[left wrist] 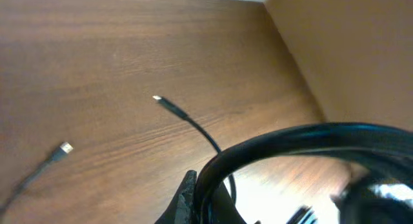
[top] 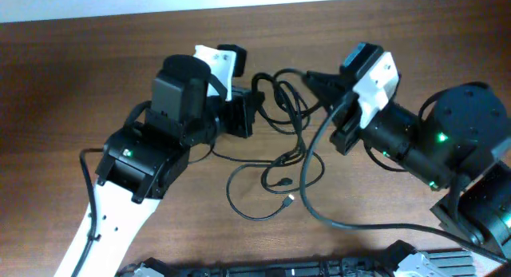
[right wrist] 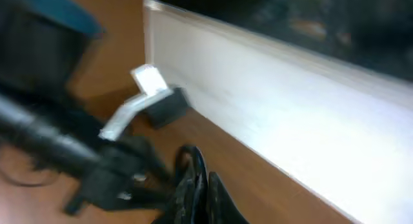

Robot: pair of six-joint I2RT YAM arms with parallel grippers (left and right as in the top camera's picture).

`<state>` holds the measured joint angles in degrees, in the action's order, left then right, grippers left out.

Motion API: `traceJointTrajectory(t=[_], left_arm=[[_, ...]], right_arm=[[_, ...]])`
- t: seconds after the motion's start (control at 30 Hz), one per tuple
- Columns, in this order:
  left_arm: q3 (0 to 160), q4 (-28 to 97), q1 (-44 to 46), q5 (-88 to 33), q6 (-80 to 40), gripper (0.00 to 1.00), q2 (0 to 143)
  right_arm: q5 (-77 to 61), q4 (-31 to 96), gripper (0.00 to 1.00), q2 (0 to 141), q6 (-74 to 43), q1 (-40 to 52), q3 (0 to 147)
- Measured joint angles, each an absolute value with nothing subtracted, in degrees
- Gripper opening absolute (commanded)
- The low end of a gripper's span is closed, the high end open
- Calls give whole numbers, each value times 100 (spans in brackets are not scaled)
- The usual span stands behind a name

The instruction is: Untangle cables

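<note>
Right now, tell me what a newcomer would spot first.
A loose tangle of black cables sprawls across the middle of the wooden table. The left gripper and right gripper are apart, on either side of its upper loops, both shut, apparently pinching them.

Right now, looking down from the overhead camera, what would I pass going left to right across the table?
left arm → left gripper → tangled cables → right gripper → right arm
</note>
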<state>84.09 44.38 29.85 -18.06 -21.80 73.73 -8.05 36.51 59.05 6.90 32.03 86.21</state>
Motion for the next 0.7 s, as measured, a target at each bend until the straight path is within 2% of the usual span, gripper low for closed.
traceJointTrajectory(t=[0.1,0.33,0.7], left_arm=[[8409,4368,2965,-1767,-1817,0,7384],[8379,3636,2888,-1850,-1837,0,7310],[8335,3059,2919,-1997,-1994,0,6810]], right_arm=[[132,4477,4,5902,443,3203,8646],[1273,5841,4,5907,-54,3210,8674],[1612,6449,4,6469,-432,3232,8713]])
